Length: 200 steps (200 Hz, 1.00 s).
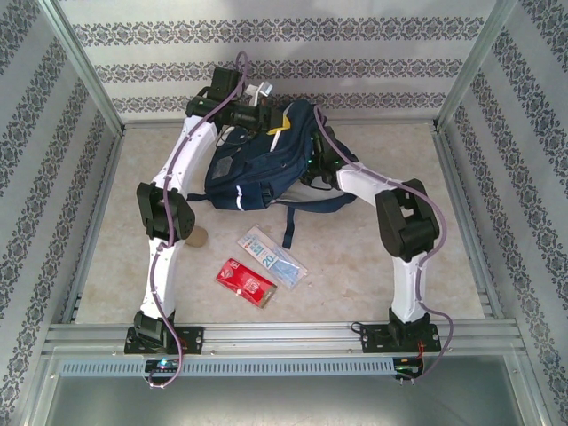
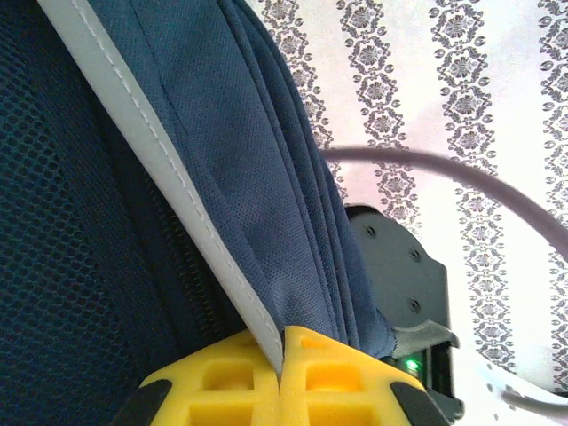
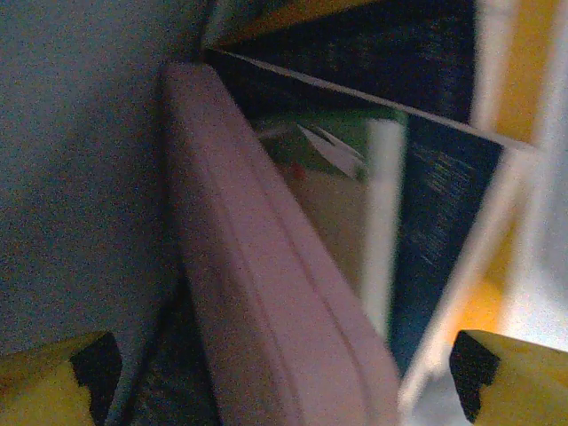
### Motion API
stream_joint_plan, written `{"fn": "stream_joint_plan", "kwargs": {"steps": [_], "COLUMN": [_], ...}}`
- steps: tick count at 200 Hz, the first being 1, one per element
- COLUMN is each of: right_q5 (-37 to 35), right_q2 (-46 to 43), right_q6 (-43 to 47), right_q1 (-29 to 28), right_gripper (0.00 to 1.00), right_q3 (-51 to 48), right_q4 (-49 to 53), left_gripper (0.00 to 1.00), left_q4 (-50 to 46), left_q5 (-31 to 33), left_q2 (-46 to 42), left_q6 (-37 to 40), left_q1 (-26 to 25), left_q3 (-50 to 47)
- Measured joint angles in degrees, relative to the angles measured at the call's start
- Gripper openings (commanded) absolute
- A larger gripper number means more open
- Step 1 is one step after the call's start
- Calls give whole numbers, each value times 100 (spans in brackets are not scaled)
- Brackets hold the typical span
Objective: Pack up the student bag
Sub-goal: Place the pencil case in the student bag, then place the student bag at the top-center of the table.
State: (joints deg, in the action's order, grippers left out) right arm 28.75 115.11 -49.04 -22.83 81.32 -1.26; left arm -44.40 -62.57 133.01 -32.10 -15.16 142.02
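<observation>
student bag (image 1: 257,173) is lying at the far middle of the table (image 1: 373,257), navy blue with thin white stripes, and it is taking more room than any other thing. i am seeing both arms reaching over it. my left gripper (image 1: 269,118) is sitting at the far top edge of the bag. in the left wrist view its yellow fingers (image 2: 337,373) are pressing together on a white-trimmed fold of the blue fabric, so the jaws are clamped on the student bag. my right gripper (image 1: 312,167) is reaching into the bag from its right side. in the right wrist view its yellow fingertips (image 3: 497,373) are standing wide apart, gripping nothing. between them a pinkish flat thing (image 3: 257,293) is standing on its edge with dark blue and green books beside it; i cannot tell what it is. on the table in front of the bag a clear packet (image 1: 273,257) with blue print is lying, and just beside it a red packet (image 1: 245,281). a small tan object (image 1: 200,236) is sitting near the left arm's elbow.
</observation>
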Motion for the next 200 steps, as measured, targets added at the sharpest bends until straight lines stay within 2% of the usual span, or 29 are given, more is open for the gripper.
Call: {"fn": "stream_joint_plan", "kwargs": {"steps": [28,61,105,142,149,166,200], "right_q5": [-195,-752,-2070,-2796,-2861,-2975,-3027], "right_q2": [-857,-1987,-4199,-5768,-5982,-6345,-6675], "right_q6": [267,431,466,750,846,1110,1751], "right_q1": [122,363,739,793,752,468,-562], "right_gripper": [98,96,92,88,88,86,86], "right_q3": [-702,-1683,-3233,-3773,-3816,-3886,-3877], "right_q4": [125,348,1008,1491,1587,1770,2120], "left_gripper": [0,1,4,11,15,33,53], "left_q4": [42,35,39,173,184,175,136], "left_q5": [2,44,446,791,863,1049,1574], "left_q2": [0,0,0,0,0,0,-179], "left_q6": [-44,-48,-37,-28,-28,-35,-42], "left_q1": [-11,-24,-227,-476,-518,-597,-612], "left_q3": [-7,-26,-326,-737,-800,-883,-1226]}}
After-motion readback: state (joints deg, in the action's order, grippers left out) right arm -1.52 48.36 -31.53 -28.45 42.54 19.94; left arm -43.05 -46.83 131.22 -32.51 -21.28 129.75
